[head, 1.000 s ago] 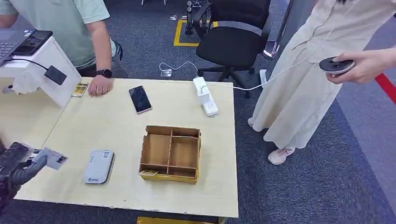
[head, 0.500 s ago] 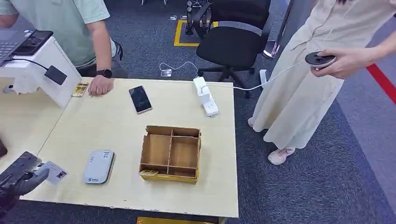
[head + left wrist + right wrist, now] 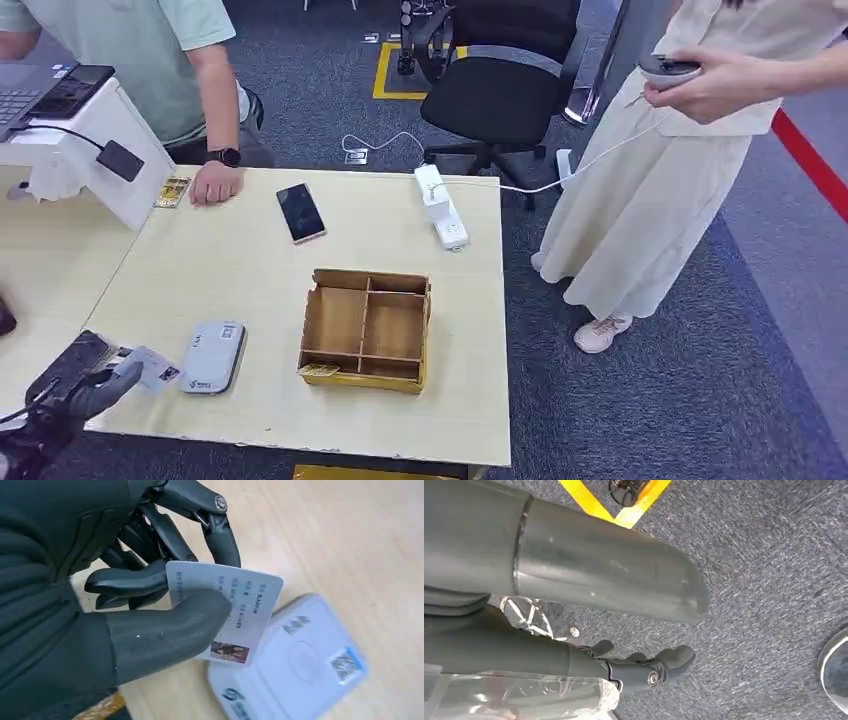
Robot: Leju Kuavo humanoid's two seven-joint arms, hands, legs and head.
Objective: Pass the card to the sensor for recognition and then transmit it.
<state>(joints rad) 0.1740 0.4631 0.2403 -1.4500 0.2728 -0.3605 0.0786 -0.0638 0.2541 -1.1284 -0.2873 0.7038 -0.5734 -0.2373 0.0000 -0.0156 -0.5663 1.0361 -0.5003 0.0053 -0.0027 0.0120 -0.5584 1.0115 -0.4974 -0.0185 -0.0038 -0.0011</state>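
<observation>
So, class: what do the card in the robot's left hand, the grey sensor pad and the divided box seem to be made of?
Card: probably glossy printed plastic, thin and stiff.
Sensor pad: likely matte moulded plastic, with rounded corners.
Divided box: looks like brown cardboard or thin wood, with raw edges.

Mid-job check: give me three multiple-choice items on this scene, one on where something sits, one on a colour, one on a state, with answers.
1. Where does the phone lie?
A. on the table, beyond the cardboard box
B. inside the box
C. on the chair

2. What colour is the sensor?
A. red
B. light grey
C. black

3. What is the left robot hand doing?
A. hanging with nothing in it
B. pressing the phone
C. holding the card

Answers: 1 A, the head view shows it flat on the tabletop past the box. 2 B, its casing is pale grey. 3 C, the thumb and fingers pinch the card beside the sensor.
</observation>
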